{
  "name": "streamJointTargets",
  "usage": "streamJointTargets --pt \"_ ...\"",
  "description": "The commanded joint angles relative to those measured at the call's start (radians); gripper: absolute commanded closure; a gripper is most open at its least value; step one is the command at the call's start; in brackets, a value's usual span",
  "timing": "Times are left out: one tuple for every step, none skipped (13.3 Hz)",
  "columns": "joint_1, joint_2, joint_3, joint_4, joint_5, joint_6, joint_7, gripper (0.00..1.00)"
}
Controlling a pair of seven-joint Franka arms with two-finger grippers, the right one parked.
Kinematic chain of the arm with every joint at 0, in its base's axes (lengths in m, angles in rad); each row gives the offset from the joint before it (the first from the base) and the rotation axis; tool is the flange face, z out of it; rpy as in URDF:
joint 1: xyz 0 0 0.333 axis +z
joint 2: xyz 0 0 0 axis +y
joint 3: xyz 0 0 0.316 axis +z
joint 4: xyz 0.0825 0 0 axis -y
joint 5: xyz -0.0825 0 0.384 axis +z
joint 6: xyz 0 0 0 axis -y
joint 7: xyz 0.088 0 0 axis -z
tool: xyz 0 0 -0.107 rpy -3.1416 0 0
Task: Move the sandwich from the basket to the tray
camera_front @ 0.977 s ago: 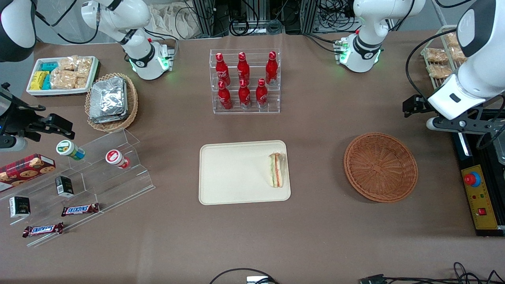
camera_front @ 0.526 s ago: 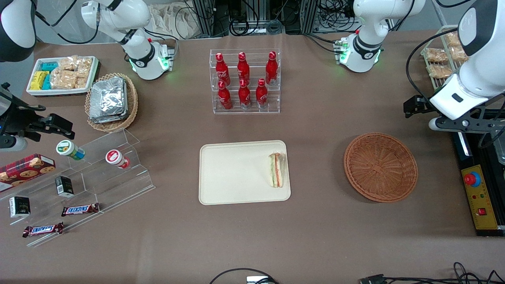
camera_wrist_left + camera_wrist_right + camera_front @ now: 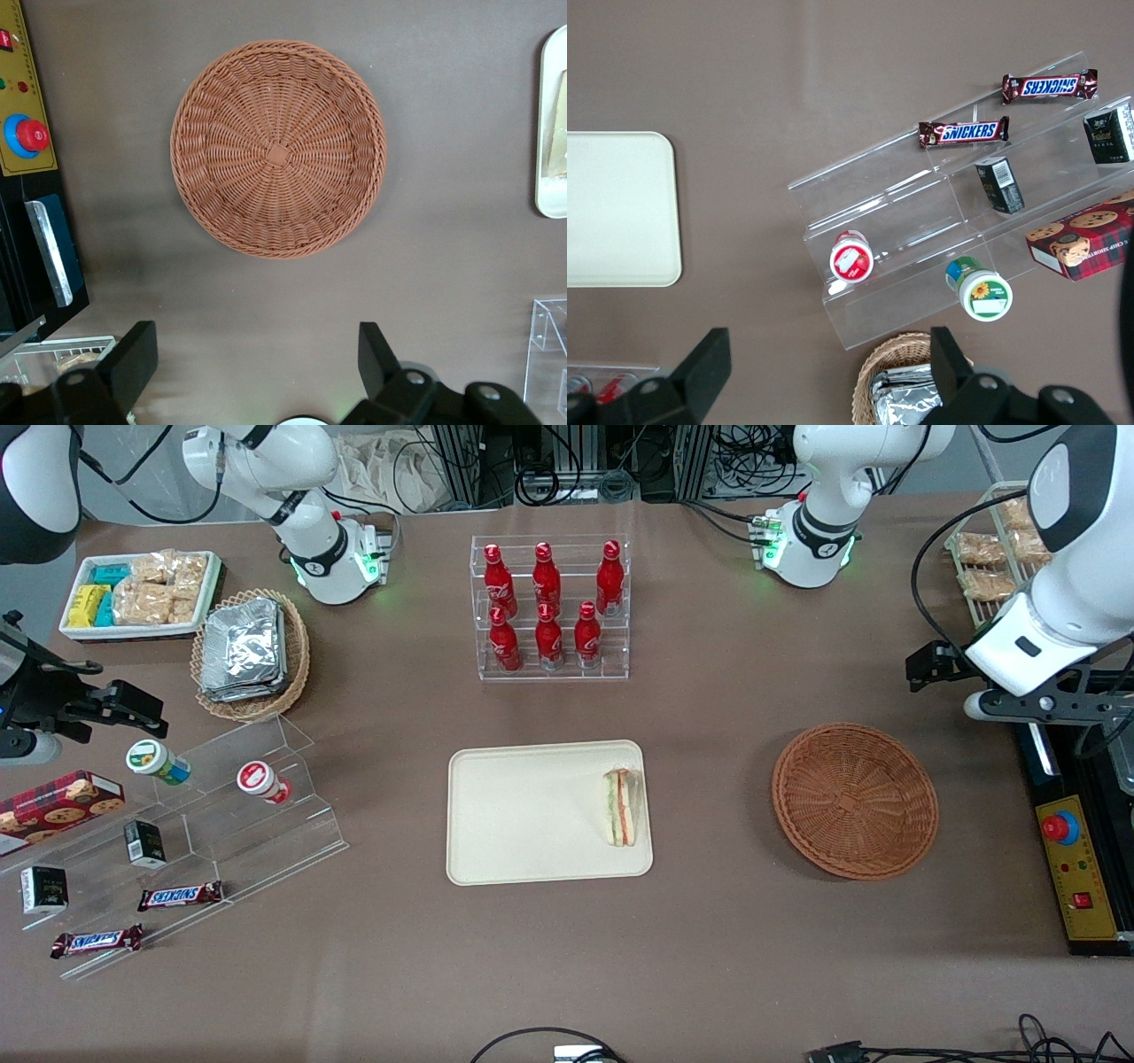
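The sandwich (image 3: 622,807) lies on the cream tray (image 3: 523,815), close against the rim at the end nearest the wicker basket (image 3: 855,800), which now holds nothing, so the task does not look done. The gripper (image 3: 257,367) hangs high above the counter (image 3: 709,691), toward the working arm's end and farther from the front camera than the basket, its jaws spread wide and holding nothing. Bare counter surrounds the basket; the bottle rack (image 3: 549,607) stands well apart.

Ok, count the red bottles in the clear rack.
6. Upper row: first, second, third. Lower row, nearer the front camera: fourth, fifth, sixth. None look hidden. The tool hangs open, away above the basket.
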Motion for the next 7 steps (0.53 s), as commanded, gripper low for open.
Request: streamJointTargets --pt "0.011 0.002 -0.011 0.009 0.0 0.001 -0.021 0.0" --pt "0.011 0.002 -0.011 0.009 0.0 0.001 -0.021 0.0" --pt "0.012 0.002 -0.011 0.009 0.0 0.001 -0.021 0.0" --pt "0.012 0.002 -0.011 0.01 0.0 0.003 -0.021 0.0" --pt "0.012 0.002 -0.011 0.01 0.0 0.004 -0.021 0.0" --pt "0.012 0.002 -0.011 0.007 0.0 0.004 -0.022 0.0" --pt "0.012 0.0 -0.011 0.006 0.0 0.003 -0.021 0.0"
